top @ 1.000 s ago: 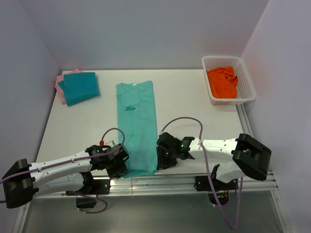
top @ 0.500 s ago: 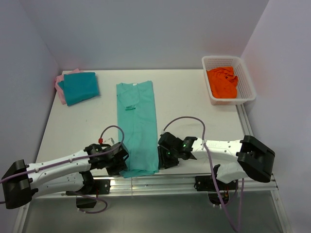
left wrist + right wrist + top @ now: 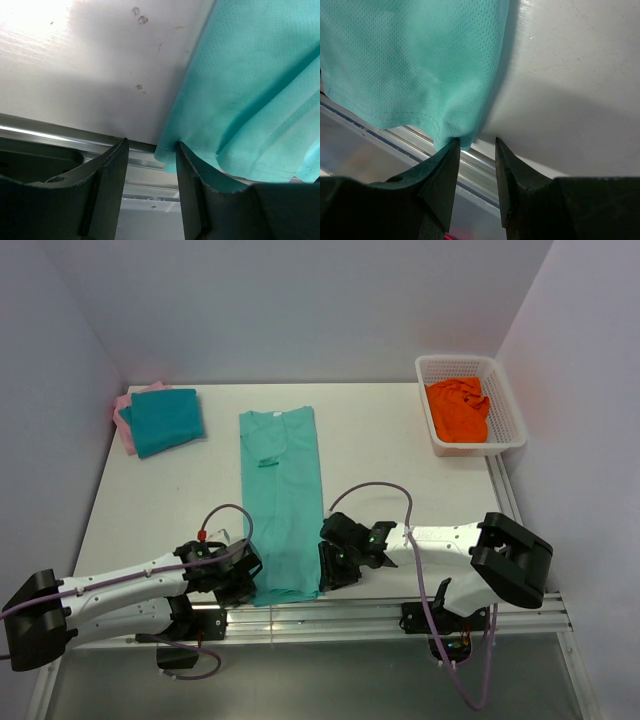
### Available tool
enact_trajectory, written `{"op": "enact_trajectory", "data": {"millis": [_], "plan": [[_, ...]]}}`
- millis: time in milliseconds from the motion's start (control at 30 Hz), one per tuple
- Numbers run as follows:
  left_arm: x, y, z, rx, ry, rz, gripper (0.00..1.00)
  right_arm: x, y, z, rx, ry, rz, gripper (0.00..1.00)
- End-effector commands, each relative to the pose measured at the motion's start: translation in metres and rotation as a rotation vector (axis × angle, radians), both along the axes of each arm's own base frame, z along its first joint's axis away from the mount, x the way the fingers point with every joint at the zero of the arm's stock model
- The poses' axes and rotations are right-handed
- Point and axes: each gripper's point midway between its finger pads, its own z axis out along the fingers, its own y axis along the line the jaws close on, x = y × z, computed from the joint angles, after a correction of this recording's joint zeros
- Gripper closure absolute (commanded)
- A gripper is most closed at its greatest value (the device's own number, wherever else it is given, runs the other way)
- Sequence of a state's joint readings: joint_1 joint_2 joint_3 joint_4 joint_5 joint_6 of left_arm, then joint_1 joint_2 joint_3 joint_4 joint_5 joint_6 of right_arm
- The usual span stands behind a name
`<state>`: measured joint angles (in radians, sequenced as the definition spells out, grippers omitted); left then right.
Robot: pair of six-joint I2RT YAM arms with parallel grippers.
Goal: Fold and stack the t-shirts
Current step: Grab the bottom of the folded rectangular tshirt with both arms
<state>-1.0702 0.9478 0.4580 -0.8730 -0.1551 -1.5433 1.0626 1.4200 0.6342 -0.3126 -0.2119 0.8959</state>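
Note:
The mint-green t-shirt (image 3: 282,490) lies folded into a long narrow strip down the middle of the table, its hem at the near edge. My left gripper (image 3: 248,585) is open at the hem's left corner. In the left wrist view the t-shirt corner (image 3: 250,75) touches one fingertip of this gripper (image 3: 151,145). My right gripper (image 3: 328,568) is open at the hem's right corner. In the right wrist view the t-shirt (image 3: 420,60) brushes one fingertip of that gripper (image 3: 476,141). The teal t-shirt (image 3: 165,418) lies folded on the pink t-shirt (image 3: 122,415) at the far left.
A white basket (image 3: 470,362) holding an orange cloth (image 3: 458,410) stands at the far right. An aluminium rail (image 3: 400,608) runs along the near table edge, just below both grippers. Walls close off the back and both sides.
Both grippers have shifted slightly at the hem corners; the right one has moved a little left, against the cloth edge. The mint-green t-shirt has not moved.

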Motion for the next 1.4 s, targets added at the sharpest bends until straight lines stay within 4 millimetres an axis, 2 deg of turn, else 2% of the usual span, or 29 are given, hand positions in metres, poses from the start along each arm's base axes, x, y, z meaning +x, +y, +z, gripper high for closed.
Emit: {"op": "enact_trajectory", "data": {"millis": [0,300,567,933,1067,1367], "plan": [[0.004,-0.005,-0.001,-0.016,-0.018,0.011,0.51,0.003,-0.001,-0.003,-0.021,-0.020,0.011,0.58],[0.010,-0.008,0.011,-0.034,-0.048,0.007,0.53,0.005,-0.010,0.012,0.011,-0.065,-0.022,0.57],[0.010,-0.009,0.009,-0.030,-0.050,-0.009,0.53,0.009,0.007,0.018,0.063,-0.061,-0.019,0.55],[0.006,-0.002,0.002,-0.023,-0.046,-0.015,0.52,0.011,0.032,0.003,0.060,-0.005,0.011,0.55],[0.004,0.000,-0.004,-0.020,-0.042,-0.021,0.54,0.012,0.033,0.002,0.052,-0.002,0.015,0.62],[0.001,0.000,-0.019,-0.041,-0.041,-0.031,0.66,0.009,0.025,-0.002,0.028,0.009,0.006,1.00]]}}
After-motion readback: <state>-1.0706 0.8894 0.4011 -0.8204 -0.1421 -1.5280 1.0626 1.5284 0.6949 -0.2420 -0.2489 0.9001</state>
